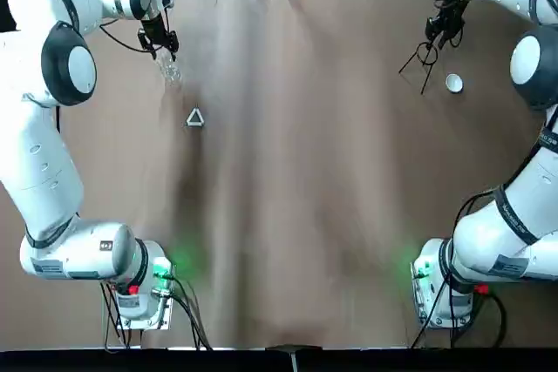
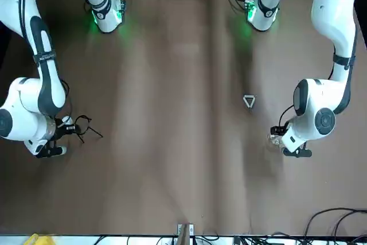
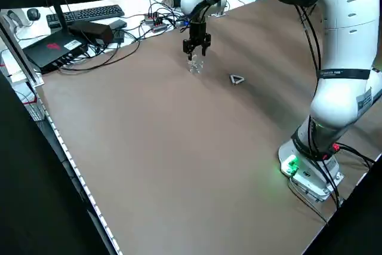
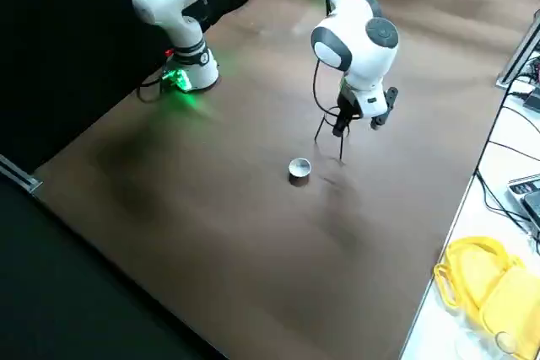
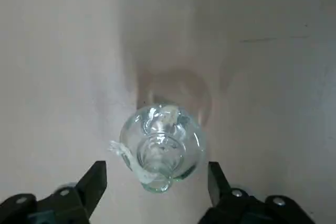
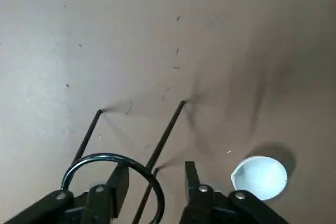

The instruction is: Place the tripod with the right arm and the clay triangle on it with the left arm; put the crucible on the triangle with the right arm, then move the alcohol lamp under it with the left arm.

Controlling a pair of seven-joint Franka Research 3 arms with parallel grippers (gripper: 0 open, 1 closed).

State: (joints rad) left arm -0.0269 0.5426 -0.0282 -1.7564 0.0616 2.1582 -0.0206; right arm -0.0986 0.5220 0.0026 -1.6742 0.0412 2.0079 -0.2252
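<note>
The black wire tripod [image 1: 425, 57] stands on its legs at the table's far right. My right gripper [image 6: 155, 182] is open, its fingers either side of the edge of the tripod's ring [image 6: 110, 160] and one leg. The white crucible [image 1: 454, 84] sits on the table just beside the tripod. At the far left, my left gripper [image 5: 156, 182] hangs open directly above the clear glass alcohol lamp [image 5: 160, 145], which rests on the table [image 1: 296, 172]. The small clay triangle [image 1: 194, 118] lies flat a little nearer the robot than the lamp.
Cables, a keyboard and black boxes [image 3: 65, 43] lie past the table's far edge. A yellow object [image 4: 481, 280] sits off the table beyond its far edge on the right. Both arm bases with green lights [image 1: 161, 269] stand at the near edge.
</note>
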